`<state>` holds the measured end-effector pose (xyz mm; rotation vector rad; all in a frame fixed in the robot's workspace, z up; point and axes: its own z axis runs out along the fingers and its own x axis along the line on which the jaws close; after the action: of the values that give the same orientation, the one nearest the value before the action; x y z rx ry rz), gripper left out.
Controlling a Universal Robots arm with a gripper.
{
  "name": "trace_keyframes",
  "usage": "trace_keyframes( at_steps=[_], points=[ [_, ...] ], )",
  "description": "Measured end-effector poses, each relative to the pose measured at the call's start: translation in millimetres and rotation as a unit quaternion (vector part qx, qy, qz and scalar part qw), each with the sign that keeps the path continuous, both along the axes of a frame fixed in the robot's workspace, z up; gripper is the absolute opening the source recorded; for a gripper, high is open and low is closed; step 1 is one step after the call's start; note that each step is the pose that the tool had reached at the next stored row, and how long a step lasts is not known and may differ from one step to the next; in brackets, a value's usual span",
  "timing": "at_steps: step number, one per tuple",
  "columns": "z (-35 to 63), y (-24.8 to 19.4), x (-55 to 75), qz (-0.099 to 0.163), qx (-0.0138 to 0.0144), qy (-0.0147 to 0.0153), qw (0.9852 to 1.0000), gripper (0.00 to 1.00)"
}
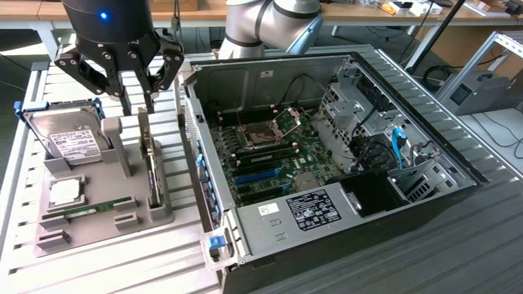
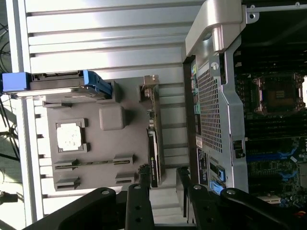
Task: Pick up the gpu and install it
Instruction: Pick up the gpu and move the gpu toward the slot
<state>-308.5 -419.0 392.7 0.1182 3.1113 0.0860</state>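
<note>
The gpu (image 1: 148, 160) is a thin dark card standing on edge in a slot of the grey parts holder (image 1: 98, 229), at the exterior view's left of the open computer case (image 1: 327, 141). My gripper (image 1: 137, 101) hangs just above the card's far end, open, with one finger on each side of the card's line and nothing held. In the wrist view the gpu (image 2: 152, 143) runs toward my gripper (image 2: 164, 184), its near end close to one black finger (image 2: 144, 179). Inside the case, the motherboard (image 1: 270, 162) lies exposed with blue expansion slots (image 1: 257, 177).
The holder also carries a hard drive (image 1: 72, 144) in a blue-edged cradle, a CPU (image 1: 65, 191) and a green RAM stick (image 1: 86, 211). The case's metal side wall (image 1: 196, 159) rises right beside the holder. Cables and a drive cage (image 1: 408, 165) crowd the case's far side.
</note>
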Motion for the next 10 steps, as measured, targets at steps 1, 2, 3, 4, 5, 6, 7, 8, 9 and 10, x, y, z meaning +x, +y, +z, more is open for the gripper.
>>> trace_keyframes(
  at_steps=[1,2,3,4,5,6,7,8,9,10],
  points=[
    [0.0,-0.4,0.0,0.000,0.0000,0.0000,1.0000,0.36],
    [-0.1,-1.1,0.0,0.000,0.0000,0.0000,1.0000,0.36],
    [-0.1,-1.6,0.0,0.000,0.0000,0.0001,1.0000,0.36],
    [-0.3,-2.5,0.0,0.000,0.0000,0.0001,1.0000,0.36],
    [-0.4,-3.1,0.0,0.000,0.0000,0.0001,1.0000,0.36],
    [-0.5,-3.4,0.0,0.000,0.0000,0.0000,1.0000,0.36],
    [-1.1,-3.5,0.0,0.000,-0.0003,0.0001,1.0000,0.36],
    [-3.1,-3.6,0.0,0.000,-0.0010,0.0001,1.0000,0.36],
    [-4.4,-3.6,0.0,0.000,-0.0011,0.0002,1.0000,0.36],
    [-6.8,-3.6,0.1,0.000,-0.0014,0.0005,1.0000,0.36]
  ],
)
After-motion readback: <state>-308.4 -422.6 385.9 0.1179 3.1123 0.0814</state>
